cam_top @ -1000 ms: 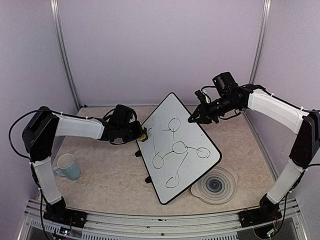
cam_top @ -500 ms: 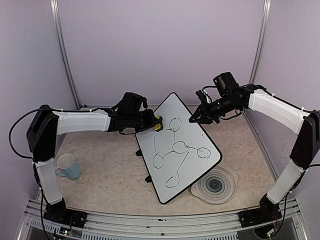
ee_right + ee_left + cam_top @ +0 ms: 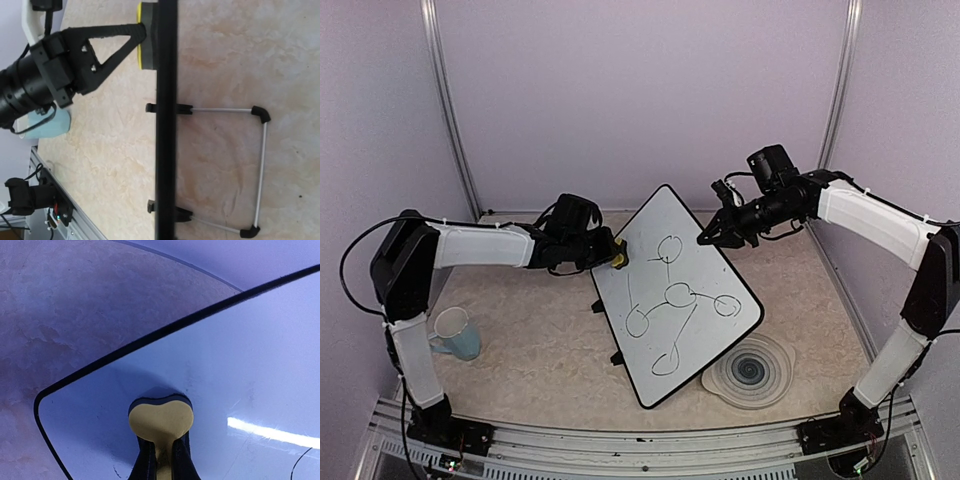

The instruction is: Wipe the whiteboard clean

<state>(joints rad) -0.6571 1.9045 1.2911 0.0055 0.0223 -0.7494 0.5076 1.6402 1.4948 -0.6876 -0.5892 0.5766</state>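
Observation:
The whiteboard stands tilted on its wire stand in the middle of the table, with black marker loops and lines on it. My left gripper is shut on a yellow eraser and presses its dark pad against the board near its upper left edge. In the left wrist view the eraser lies flat on the white surface just inside the black frame. My right gripper is shut on the board's upper right edge. The right wrist view shows the board edge-on, with the eraser against it.
A light blue mug stands at the left. A round grey ringed plate lies at the front right, partly under the board's lower corner. The wire stand props the board from behind. Enclosure walls stand close on three sides.
My left gripper carried the eraser from the board's left edge up and right onto the board, then slid back a little down-left. The right arm and the board stayed put.

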